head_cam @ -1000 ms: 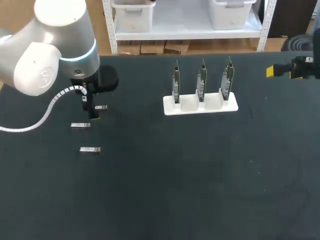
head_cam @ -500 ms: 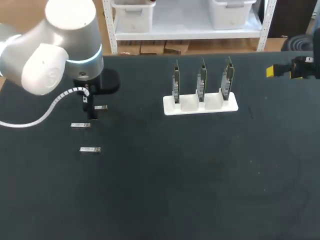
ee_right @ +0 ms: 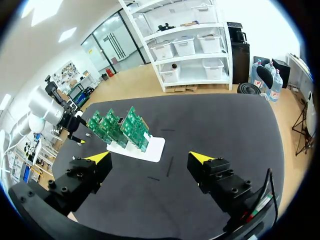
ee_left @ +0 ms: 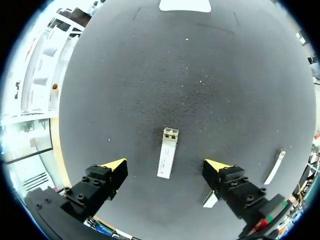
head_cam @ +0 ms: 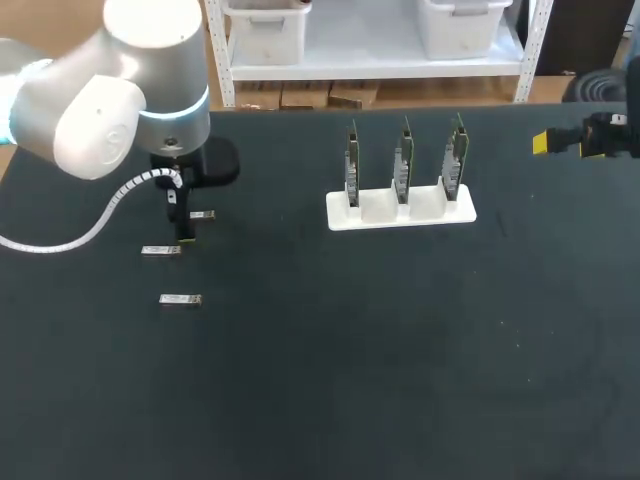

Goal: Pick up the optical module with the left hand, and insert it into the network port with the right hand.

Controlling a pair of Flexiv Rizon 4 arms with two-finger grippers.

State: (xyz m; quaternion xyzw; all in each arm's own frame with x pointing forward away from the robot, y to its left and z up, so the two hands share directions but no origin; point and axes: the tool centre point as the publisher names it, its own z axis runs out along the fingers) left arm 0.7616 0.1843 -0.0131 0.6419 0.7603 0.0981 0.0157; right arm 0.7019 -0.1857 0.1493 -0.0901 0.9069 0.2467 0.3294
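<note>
Left end effector (ee_left: pixel 165 164) straddles one optical module (ee_left: pixel 167 159); spare modules (ee_left: pixel 276 167) lie beside.

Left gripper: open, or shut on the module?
Open. The left gripper has its yellow tips wide apart, and the optical module lies flat on the table between them, touching neither.

Dark table (head_cam: pixel 400 380): three modules (head_cam: pixel 160 250) lying at left; white rack (head_cam: pixel 400 212) with three upright boards (head_cam: pixel 403 160) far-centre.

— What has been moved?
— Only the left arm (head_cam: pixel 110 100). Its large white joint has been swung a little nearer the white rack (head_cam: pixel 400 212), in two small steps.
— Anything else?
— Nothing else has been shifted.
</note>
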